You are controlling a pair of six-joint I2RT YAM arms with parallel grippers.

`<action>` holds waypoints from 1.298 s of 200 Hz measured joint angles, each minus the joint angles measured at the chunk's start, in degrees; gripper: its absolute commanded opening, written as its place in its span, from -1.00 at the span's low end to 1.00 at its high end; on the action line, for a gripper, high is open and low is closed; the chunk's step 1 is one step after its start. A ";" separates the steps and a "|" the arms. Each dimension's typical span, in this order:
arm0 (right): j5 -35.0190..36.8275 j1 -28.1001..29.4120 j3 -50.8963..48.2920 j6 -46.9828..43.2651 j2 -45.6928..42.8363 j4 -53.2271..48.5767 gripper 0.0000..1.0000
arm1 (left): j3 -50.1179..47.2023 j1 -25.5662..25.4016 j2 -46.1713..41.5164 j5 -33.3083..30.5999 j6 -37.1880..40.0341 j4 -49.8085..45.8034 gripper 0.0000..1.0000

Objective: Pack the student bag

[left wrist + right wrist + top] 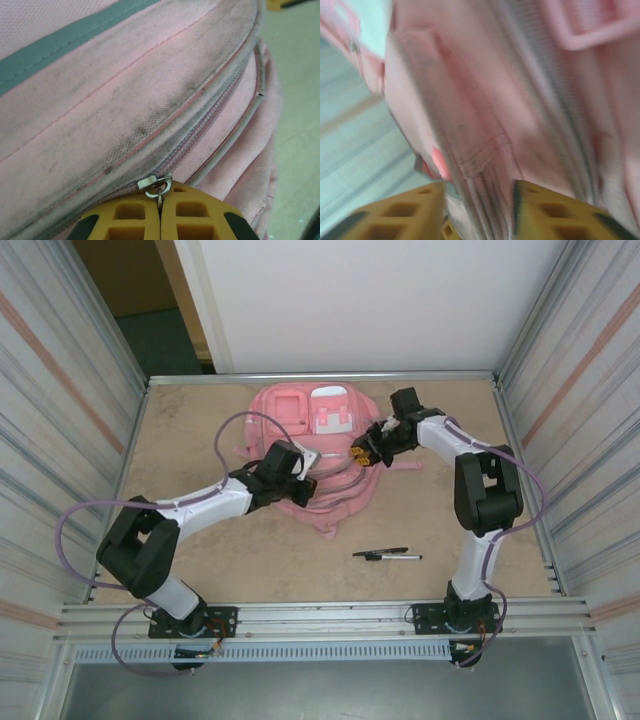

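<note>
The student bag (322,420), a large pink backpack, lies at the back middle of the table. My left gripper (303,468) rests on its near left side. In the left wrist view the yellow fingers (131,220) are shut on the metal zip pull (155,183) of the bag's closed zip (210,112). My right gripper (366,452) is at the bag's right side. Its jaws (479,192) stand apart, and a fold of blurred pink bag fabric (485,150) runs between them.
A black pen and a white pen lie side by side on the table (250,560) in front of the bag, near the right arm's base. Corrugated metal walls close in the left and right sides. A metal rail (330,615) runs along the near edge.
</note>
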 measured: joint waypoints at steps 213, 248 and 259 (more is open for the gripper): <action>4.44 -4.72 -7.54 0.79 -9.88 -7.19 -1.00 | 7.69 -12.28 6.67 -14.93 9.18 1.33 -1.00; 7.19 -5.38 -7.39 -1.49 -11.80 -8.74 -0.28 | 11.50 -12.98 7.65 -14.97 11.02 -2.08 -1.00; 9.18 -6.34 -7.41 -2.19 -13.16 -9.86 -0.01 | 13.20 -13.25 8.39 -14.95 10.97 -4.17 -1.00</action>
